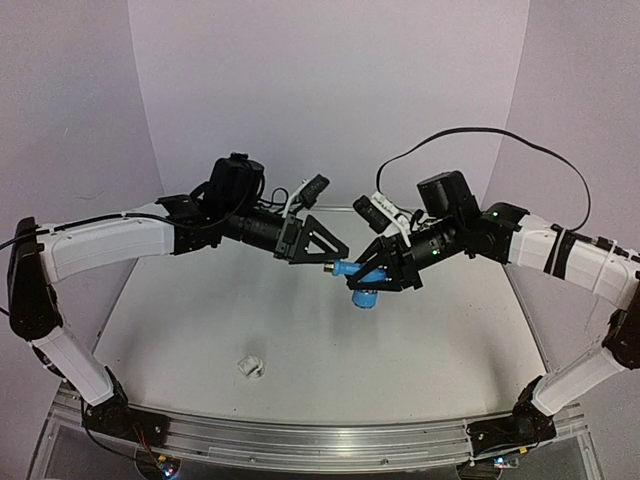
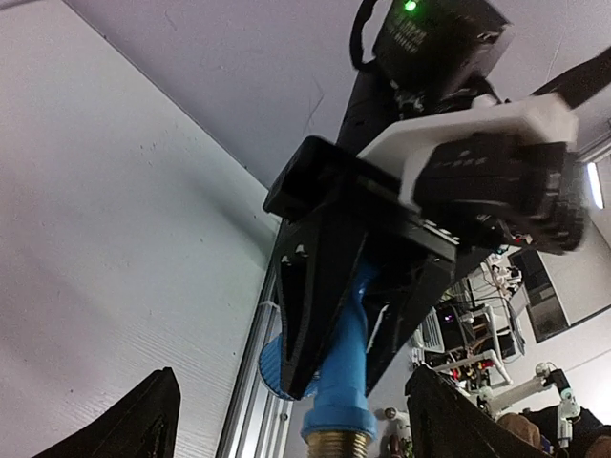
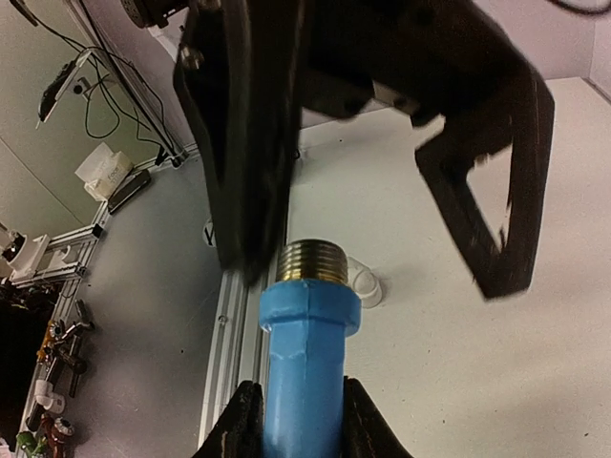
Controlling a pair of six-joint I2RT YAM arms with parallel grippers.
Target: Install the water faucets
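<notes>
The blue tap [image 1: 352, 272] hangs above the table's middle, and my right gripper [image 1: 378, 270] is shut on its body. In the right wrist view the tap [image 3: 305, 363] stands between my right gripper's [image 3: 301, 396] fingers, its brass threaded end [image 3: 313, 260] pointing away. My left gripper [image 1: 335, 255] is open, its fingers [image 3: 248, 143] spread to either side of that threaded end. One finger is close beside it; contact cannot be told. In the left wrist view the tap [image 2: 348, 372] points toward my left gripper [image 2: 291, 386]. The white fitting [image 1: 250, 367] lies on the table.
The white table [image 1: 430, 340] has an aluminium rail [image 1: 320, 440] along its near edge, between the two arm bases. A black cable [image 1: 480, 135] loops above the right arm. Pale walls close in the back and sides.
</notes>
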